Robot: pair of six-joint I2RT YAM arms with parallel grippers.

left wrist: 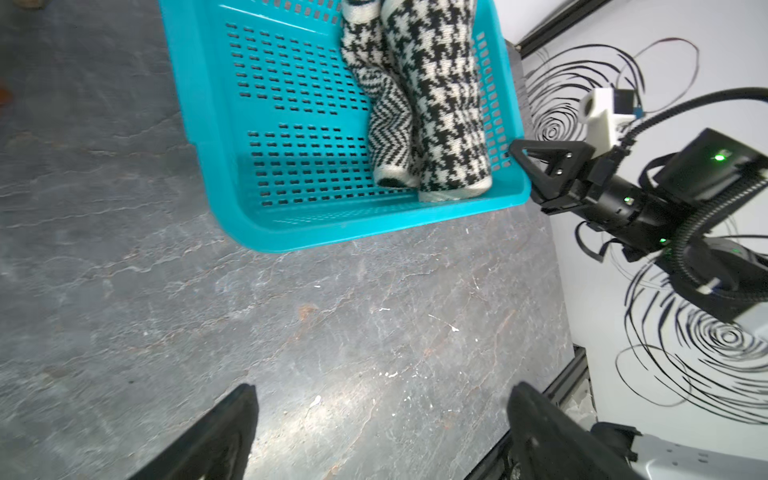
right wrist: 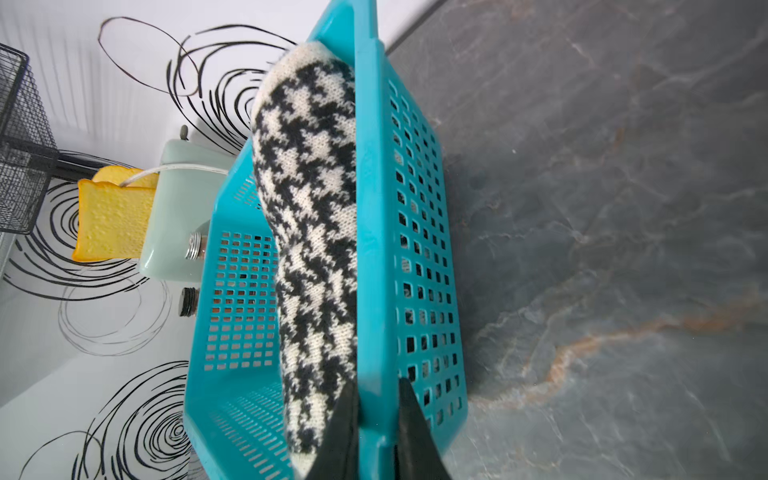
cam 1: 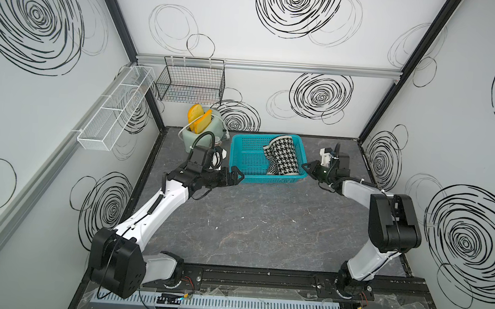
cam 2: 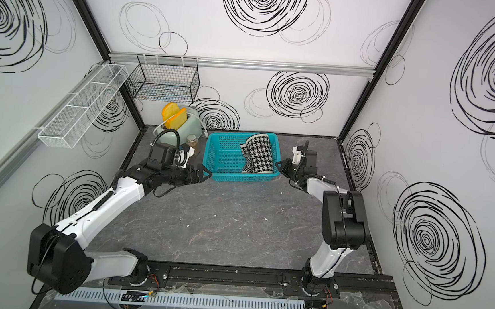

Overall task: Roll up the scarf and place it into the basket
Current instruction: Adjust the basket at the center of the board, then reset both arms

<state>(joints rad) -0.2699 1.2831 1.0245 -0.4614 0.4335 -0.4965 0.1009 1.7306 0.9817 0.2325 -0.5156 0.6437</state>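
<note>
The left gripper (left wrist: 382, 388) is spread wide, empty. The basket (right wrist: 368, 124) rim is straddled by the right gripper (right wrist: 377, 386), grip unclear. The scarf (left wrist: 440, 104) zigzag, shown from the left wrist, is hidden from the right.

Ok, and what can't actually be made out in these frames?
Right wrist view: whether the jaws of the right gripper pinch the basket rim or merely straddle it; the frame edge cuts them off.
Left wrist view: the far end of the scarf, cut off by the frame edge.
A top view: what the jar holds; too small.
</note>
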